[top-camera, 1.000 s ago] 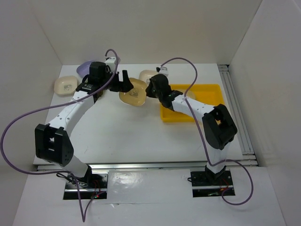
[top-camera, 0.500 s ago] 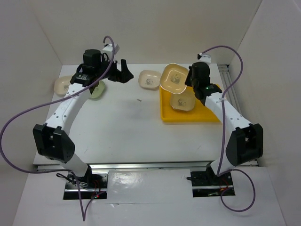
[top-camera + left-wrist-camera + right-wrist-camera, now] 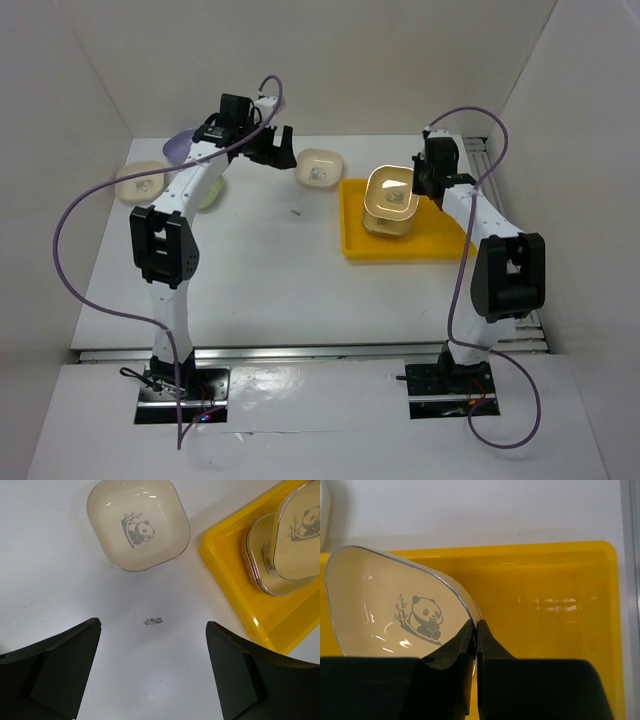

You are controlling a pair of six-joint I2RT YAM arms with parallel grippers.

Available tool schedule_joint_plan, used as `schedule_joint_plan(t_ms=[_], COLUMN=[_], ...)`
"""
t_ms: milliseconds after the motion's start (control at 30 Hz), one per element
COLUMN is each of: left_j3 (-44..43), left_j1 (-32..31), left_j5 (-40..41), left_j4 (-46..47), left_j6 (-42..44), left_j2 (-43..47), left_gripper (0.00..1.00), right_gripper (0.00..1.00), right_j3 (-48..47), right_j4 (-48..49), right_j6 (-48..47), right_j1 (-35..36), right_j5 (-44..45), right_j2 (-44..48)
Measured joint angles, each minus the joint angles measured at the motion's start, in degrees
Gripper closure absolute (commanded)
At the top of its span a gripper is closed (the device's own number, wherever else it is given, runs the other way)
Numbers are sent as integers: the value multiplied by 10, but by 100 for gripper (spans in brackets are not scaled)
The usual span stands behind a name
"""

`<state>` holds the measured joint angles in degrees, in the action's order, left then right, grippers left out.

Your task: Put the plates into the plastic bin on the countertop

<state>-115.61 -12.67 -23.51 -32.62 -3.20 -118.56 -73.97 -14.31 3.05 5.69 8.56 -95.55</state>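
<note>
A cream panda plate (image 3: 395,610), pinched by the right tool (image 3: 476,632), has been swung over the stack (image 3: 260,557) in the yellow bin (image 3: 545,610); release is judged near. The left tool (image 3: 152,630) is held spread.

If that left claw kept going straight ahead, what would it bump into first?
The left gripper would probably touch bare countertop just short of the cream panda plate; depth is unclear.
</note>
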Motion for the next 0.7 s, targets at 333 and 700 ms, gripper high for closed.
schedule_joint_plan(t_ms=[333,700], left_j3=[-57,-107], left_j1=[-11,-14], left_j5=[31,58], left_j4=[8,93], left_j6=[-4,-49], left_j2=[-86,-173], left_gripper=[1,1], right_gripper=[0,0], right_j3=[0,73], right_j4=[19,112], right_j6=[-6,42], right_j1=[0,47], right_j5=[-21,-85], right_j2=[-34,89])
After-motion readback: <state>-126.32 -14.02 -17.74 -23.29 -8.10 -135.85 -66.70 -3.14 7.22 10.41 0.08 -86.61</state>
